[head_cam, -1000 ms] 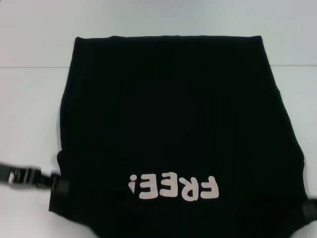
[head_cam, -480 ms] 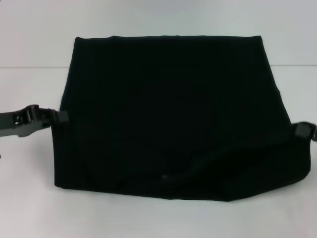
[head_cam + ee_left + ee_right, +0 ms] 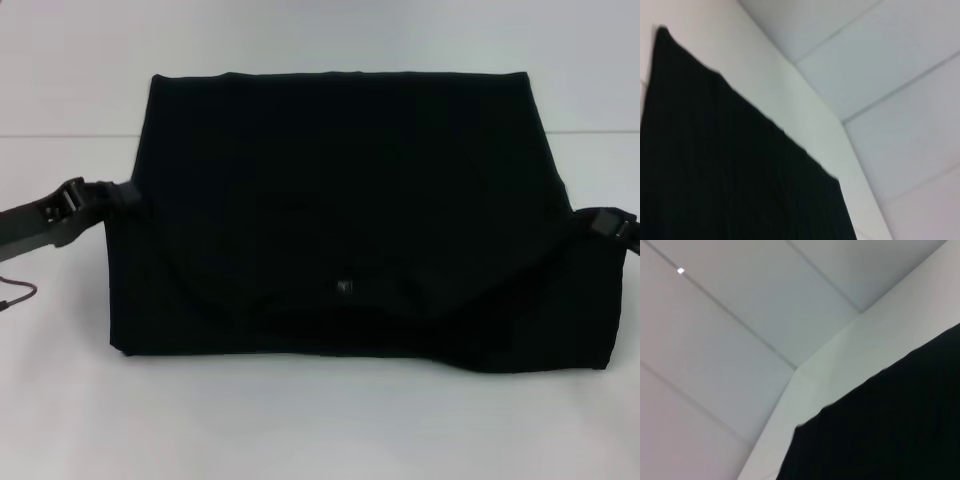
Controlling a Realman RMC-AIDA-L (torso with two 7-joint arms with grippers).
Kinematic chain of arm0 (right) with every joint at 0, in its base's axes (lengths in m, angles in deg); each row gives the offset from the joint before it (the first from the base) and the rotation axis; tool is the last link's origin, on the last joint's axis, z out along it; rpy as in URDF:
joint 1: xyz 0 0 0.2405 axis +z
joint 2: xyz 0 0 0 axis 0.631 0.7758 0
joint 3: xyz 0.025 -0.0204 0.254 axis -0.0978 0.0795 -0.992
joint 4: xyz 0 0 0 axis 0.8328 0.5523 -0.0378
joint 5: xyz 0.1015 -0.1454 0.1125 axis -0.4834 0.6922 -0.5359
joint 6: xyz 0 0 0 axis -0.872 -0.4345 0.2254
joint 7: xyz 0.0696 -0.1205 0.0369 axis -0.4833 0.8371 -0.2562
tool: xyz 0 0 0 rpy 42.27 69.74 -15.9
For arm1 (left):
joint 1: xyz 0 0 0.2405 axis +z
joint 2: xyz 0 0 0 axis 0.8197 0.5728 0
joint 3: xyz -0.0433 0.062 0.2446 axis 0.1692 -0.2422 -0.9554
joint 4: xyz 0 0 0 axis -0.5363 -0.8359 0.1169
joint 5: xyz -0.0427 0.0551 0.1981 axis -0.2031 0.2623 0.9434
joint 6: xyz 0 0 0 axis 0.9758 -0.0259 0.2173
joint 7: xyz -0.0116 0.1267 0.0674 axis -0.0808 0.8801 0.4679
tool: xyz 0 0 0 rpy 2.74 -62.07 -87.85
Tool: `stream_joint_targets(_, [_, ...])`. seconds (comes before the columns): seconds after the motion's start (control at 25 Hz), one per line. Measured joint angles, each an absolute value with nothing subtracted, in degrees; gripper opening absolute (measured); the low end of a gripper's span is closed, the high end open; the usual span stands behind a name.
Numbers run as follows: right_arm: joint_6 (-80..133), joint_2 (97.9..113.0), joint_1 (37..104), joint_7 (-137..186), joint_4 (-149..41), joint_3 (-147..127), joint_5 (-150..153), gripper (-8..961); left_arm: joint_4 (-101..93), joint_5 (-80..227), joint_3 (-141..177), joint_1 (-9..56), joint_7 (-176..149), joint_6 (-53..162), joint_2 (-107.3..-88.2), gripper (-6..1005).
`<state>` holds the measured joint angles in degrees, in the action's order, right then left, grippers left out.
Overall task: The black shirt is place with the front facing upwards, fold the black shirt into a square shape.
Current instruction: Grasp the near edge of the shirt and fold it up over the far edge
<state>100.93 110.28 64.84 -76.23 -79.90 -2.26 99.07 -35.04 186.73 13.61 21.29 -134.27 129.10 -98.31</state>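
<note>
Your left gripper and right gripper each pinch an edge of the shirt (lettering hidden) on the table, mid-fold toward the far edge. Next, lay it flat, corners matched.

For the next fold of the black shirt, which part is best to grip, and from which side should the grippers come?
Probably the two near corners of the black shirt, low on its side edges. It is mid-fold, its held edge lifted off the table. The left gripper and right gripper sit at its left and right edges, so each could come in from its own side, low and level.
</note>
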Motion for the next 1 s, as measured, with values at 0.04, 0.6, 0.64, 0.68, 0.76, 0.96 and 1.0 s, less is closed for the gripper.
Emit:
stream_joint_targets(0.04, [99.6,110.87,64.8,-74.7,-79.5,-2.4,98.1,51,-34.7,186.1,13.6,21.4,-133.8,128.4,-98.47,24])
stream_joint_targets(0.6, [88.7,112.28,67.8,-62.3,-73.4,-2.2,90.0,52,-30.2,176.4,13.3,21.3,-125.8,117.5,-100.58,27])
stream_joint_targets(0.64, [88.2,112.28,68.3,-61.9,-73.6,-2.2,90.0,52,-30.2,176.2,13.3,21.2,-125.4,117.2,-100.73,27])
stream_joint_targets(0.68, [88.0,112.23,68.6,-61.6,-73.7,-2.2,89.9,52,-30.2,175.8,13.2,21.0,-124.8,116.7,-100.95,27])
stream_joint_targets(0.76, [87.5,111.98,69.4,-60.8,-74.0,-2.4,89.9,52,-30.2,175.2,13.3,20.6,-123.7,116.0,-101.22,27])
stream_joint_targets(0.96, [87.4,111.3,71.2,-60.3,-75.1,-2.4,89.9,53,-30.1,173.4,13.3,19.9,-122.0,115.2,-101.37,28])
stream_joint_targets(1.0, [87.2,111.17,71.5,-60.3,-75.3,-2.3,89.9,53,-30.1,173.1,13.3,19.9,-121.8,115.1,-101.37,28])
